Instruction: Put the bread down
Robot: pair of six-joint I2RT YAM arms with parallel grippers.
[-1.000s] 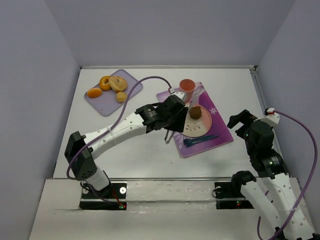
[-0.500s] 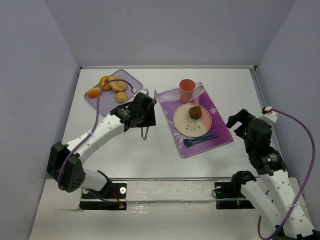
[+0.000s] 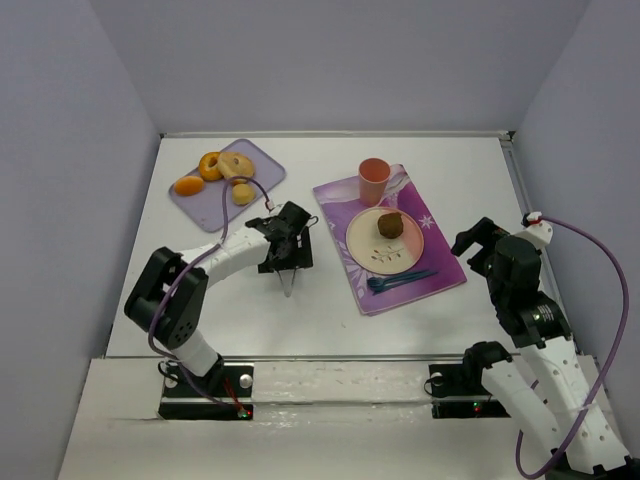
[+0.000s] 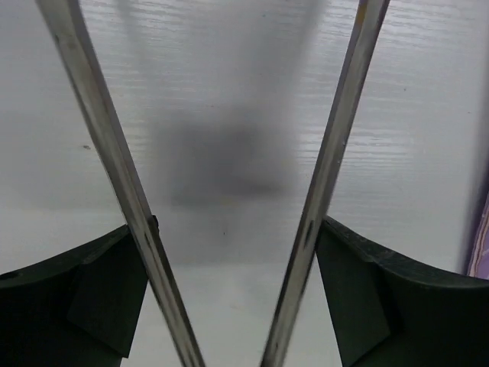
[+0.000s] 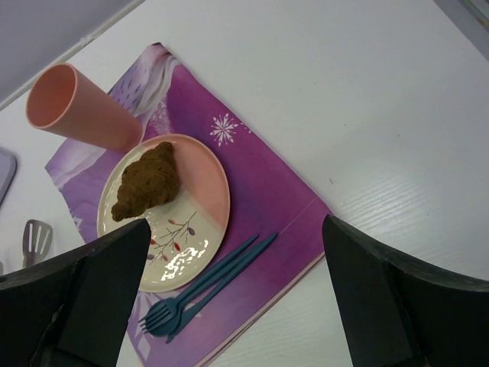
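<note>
While the left pincer (image 3: 287, 250) hangs over the bare table (image 3: 300, 330), left of the purple placemat (image 3: 440, 262), it grasps a pair of metal tongs (image 3: 288, 282). In the left wrist view its dark fingers (image 4: 92, 290) press on the outer sides of the two tong arms (image 4: 328, 168). The arms stand spread, with only white table between them.

The bread (image 3: 391, 224) lies on the pink and cream plate (image 3: 368, 238), toward the plate's far side, and nothing touches it. The plate sits on the placemat. An orange cup (image 3: 374, 180) stands upright just behind the plate, and a blue fork and knife (image 3: 400, 281) lie side by side at its near edge.

To the right of the placemat, the right pincer (image 3: 475, 238) is released: its fingers are far apart and hold nothing. It is well apart from the bread.

A lilac board (image 3: 200, 212) at the far left carries a pale bagel (image 3: 237, 165) and some orange pieces (image 3: 187, 185).
</note>
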